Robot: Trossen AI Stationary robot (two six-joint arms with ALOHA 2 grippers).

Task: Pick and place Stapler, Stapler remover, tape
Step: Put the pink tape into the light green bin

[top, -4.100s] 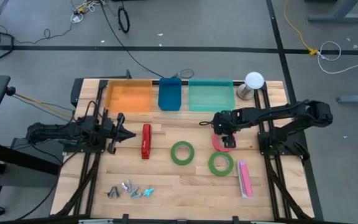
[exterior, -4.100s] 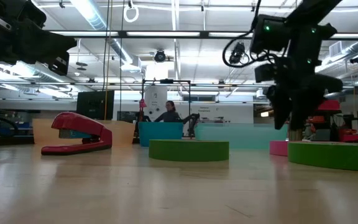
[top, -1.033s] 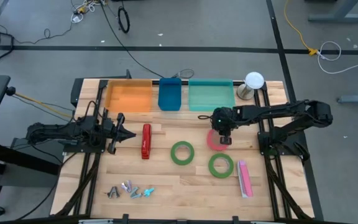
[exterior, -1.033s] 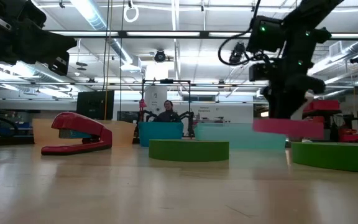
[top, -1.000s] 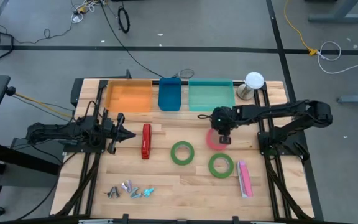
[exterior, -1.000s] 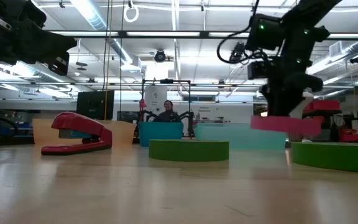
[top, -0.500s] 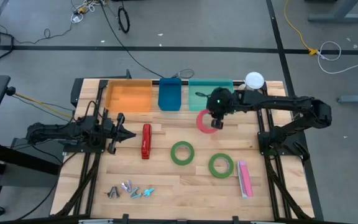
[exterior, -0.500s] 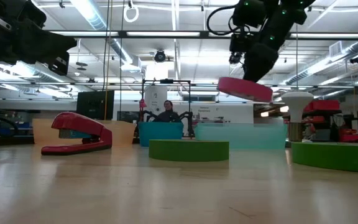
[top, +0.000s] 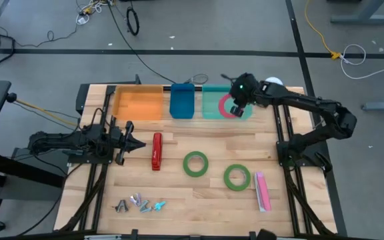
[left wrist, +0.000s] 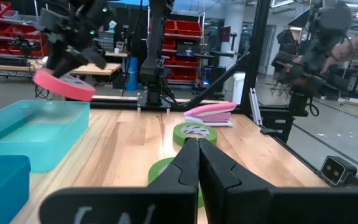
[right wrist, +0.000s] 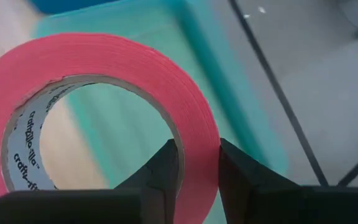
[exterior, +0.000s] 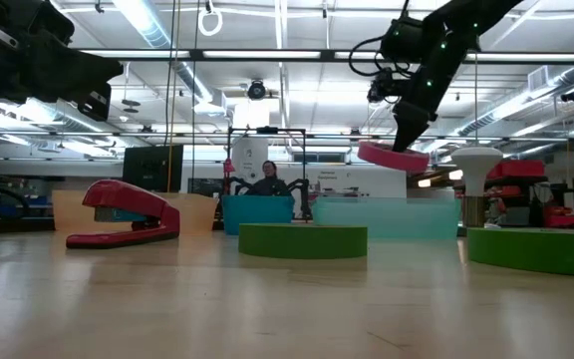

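Red-pink tape roll [top: 230, 105], rim clamped in right gripper [top: 239, 108] above teal bin [top: 212, 105]: lower level before releasing; left gripper [top: 139, 145] shut, idle.

Grey floor [top: 45, 67], red shelving [left wrist: 5, 31], ceiling lights [exterior: 147, 25]

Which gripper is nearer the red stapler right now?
Left. The left gripper sits just beside the red stapler; the right gripper is across the table over the teal bin.

Table [top: 179, 193] pale wood planks; trays look translucent plastic; pink tape [right wrist: 104, 62] matt.
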